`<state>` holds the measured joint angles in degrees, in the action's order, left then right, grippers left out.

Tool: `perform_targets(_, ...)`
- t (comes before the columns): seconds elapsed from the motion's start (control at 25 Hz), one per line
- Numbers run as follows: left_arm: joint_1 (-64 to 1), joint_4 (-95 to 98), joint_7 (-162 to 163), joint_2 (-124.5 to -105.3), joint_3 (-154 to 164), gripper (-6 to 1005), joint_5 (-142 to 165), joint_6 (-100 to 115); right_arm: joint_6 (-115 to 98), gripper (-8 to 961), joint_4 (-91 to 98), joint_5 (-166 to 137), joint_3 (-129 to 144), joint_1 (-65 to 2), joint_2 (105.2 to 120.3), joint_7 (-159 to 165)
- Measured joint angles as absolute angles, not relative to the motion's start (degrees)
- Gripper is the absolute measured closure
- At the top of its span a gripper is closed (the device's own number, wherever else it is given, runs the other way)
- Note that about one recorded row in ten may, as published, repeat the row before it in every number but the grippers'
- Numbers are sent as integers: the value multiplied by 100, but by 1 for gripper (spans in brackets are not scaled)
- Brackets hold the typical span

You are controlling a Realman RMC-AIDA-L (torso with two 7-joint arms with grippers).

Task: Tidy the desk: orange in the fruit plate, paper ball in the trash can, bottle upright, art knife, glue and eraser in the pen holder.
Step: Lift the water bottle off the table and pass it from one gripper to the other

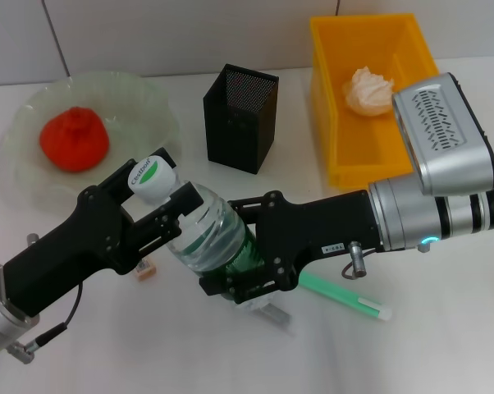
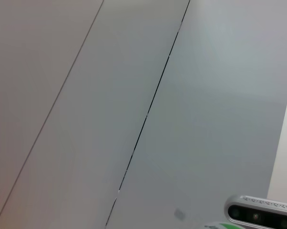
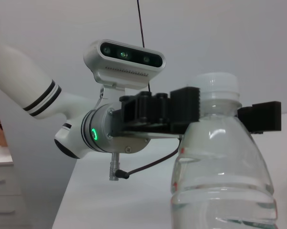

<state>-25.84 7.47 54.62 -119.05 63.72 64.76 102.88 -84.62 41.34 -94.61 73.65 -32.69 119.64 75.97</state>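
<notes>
The clear bottle [image 1: 204, 234] with a green label hangs tilted above the desk, white cap up and to the left. My left gripper [image 1: 161, 203] is shut on its neck just under the cap, seen again in the right wrist view as the left gripper [image 3: 220, 113] clamped around the bottle [image 3: 224, 167]. My right gripper [image 1: 240, 250] is shut on the lower body. The orange [image 1: 73, 139] lies in the fruit plate [image 1: 153, 94]. The paper ball [image 1: 368, 89] sits in the yellow trash can [image 1: 333, 123]. The eraser [image 1: 146, 270] peeks out under my left gripper. The pen holder [image 1: 240, 115] stands upright.
A green stick with a white tip [image 1: 345, 297] lies on the desk below my right forearm, and a pale grey item [image 1: 272, 313] lies under my right gripper; I cannot tell which is the art knife or glue. The left wrist view shows wall panels and the edge of my right wrist camera.
</notes>
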Motion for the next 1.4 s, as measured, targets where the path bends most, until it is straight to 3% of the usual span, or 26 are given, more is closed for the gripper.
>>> perform_targets(0.24, -2638, 777, 5516, -11886, 6414, 156, 6510, 10158, -8506, 193, 4130, -9439, 7371, -3267, 11968, 7590)
perform_targets(0.44, -2646, 799, 5528, -11884, 6453, 348, 6517, 10121, -8513, 193, 4119, -9439, 7389, -3264, 11970, 7588)
perform_targets(0.56, -2647, 804, 5527, -11883, 6468, 547, 6525, 10124, -8498, 192, 4098, -9433, 7443, -3263, 11971, 7587)
perform_targets(1.4, -2699, 890, 5522, -11875, 6623, 564, 6520, 10172, -8418, 155, 4030, -9343, 7573, -3271, 11970, 7614)
